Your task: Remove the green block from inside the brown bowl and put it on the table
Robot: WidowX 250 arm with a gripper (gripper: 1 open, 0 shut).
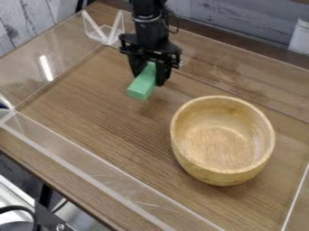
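Camera view, green block (143,82): hanging at the fingertips, its long axis running from upper right to lower left, tipped rather than flat.
Block to gripper (151,60): the block sits just below the fingers, its upper end between them; the gripper is clamped on it.
Block to table (90,101): brown tabletop lies beneath; whether the lower end touches the wood, I cannot tell.
Block to bowl (222,137): outside it, up and to the left of the rim as I look, apart from it.
Arm nearer: the only one, reaching in from the far side.
What the coming move turns on: table under the block, bowl off to the side; it looks like a matter of lowering straight down, then letting go.
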